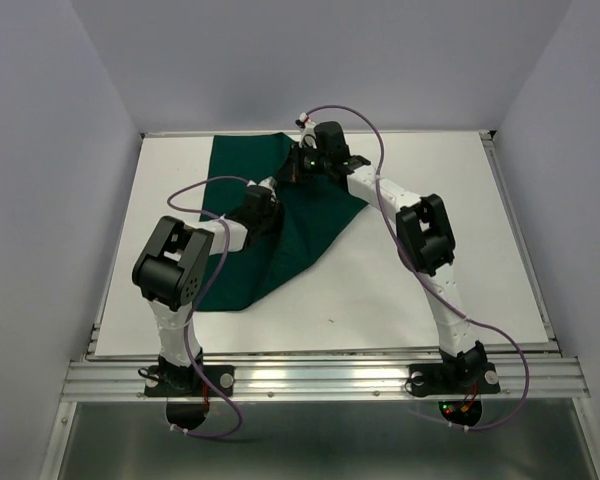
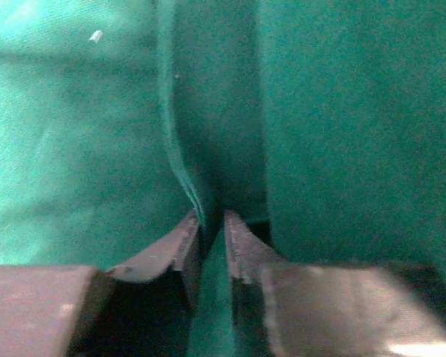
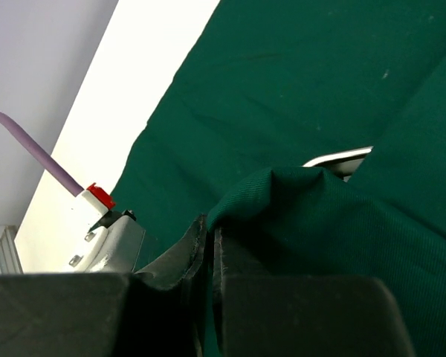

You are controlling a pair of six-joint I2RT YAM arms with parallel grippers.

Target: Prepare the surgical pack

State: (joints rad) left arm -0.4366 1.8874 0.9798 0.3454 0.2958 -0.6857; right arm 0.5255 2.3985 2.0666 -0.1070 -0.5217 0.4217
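Green cloth covers nearly everything that matters. The drape [image 1: 280, 250] lies on the white counter [image 1: 430, 290] in the upper left-centre of the overhead view. 1 flap is doubled over, so the outline is ragged and tapers to a point toward the lower left. No scissors, forceps or gauze can be seen anywhere. The only metal showing is a thin bright sliver [image 3: 340, 158] peeking from under a fold at the right of the right wrist view, probably the tray's rim. My judgement is that the contents are inside and the wrapping is partway done, with more folds needed before the bundle is closed and neat.

The 2 arms reach onto the cloth. The left jaws, low in the left wrist view, are almost together, with only a narrow slit between their tips. A hemmed edge of the drape runs down into that slit, but they are not clamped on it. The right jaws are pressed together on a bunched ridge of drape that rises just above their tips, toward the top of the overhead view.
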